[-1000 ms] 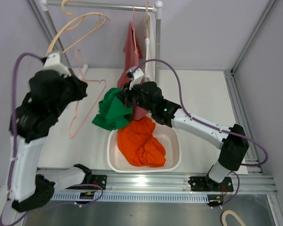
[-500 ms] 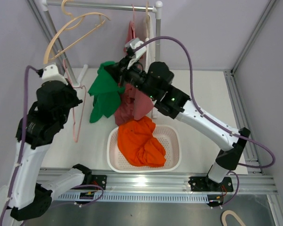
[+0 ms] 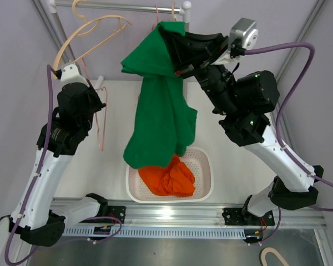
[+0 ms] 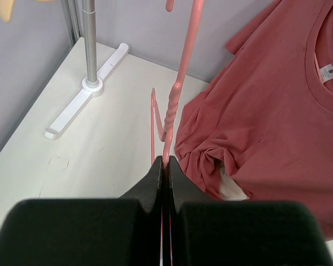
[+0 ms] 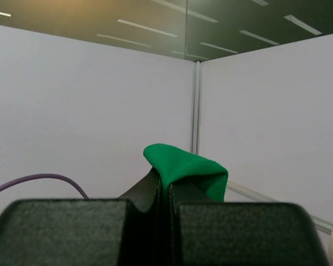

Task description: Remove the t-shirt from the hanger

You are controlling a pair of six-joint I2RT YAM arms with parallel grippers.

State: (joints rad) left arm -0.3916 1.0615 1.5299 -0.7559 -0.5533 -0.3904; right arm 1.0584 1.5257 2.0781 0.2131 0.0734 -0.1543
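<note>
White tabletop [image 3: 238,111] fills the cell, enclosed by pale panel walls. At its near edge runs a slotted aluminium mounting rail [image 3: 172,213] carrying both arm bases.

Just beyond the rail sits a white perforated plastic basket [image 3: 208,177] containing a crumpled orange garment [image 3: 169,177].

Left of the basket, the left gripper [image 4: 164,163] has its fingers pressed together on the twisted wire stem of a pink plastic-coated hanger [image 4: 175,88]. The hanger carries no garment and hangs above the table. A dusty red cotton t-shirt [image 4: 277,111] appears in the left wrist view, right of the stem.

Above the basket, the right gripper [image 5: 164,180] is held high, its fingers pinched tight on a fold of the green cotton t-shirt [image 3: 158,116]. The shirt is clear of the pink hanger and drapes straight down; its lower hem overlaps the basket's far rim in the top view.

At the far side stands a white metal garment rack [image 3: 116,6] with beige curved hangers [image 3: 89,36] hooked on its bar.
</note>
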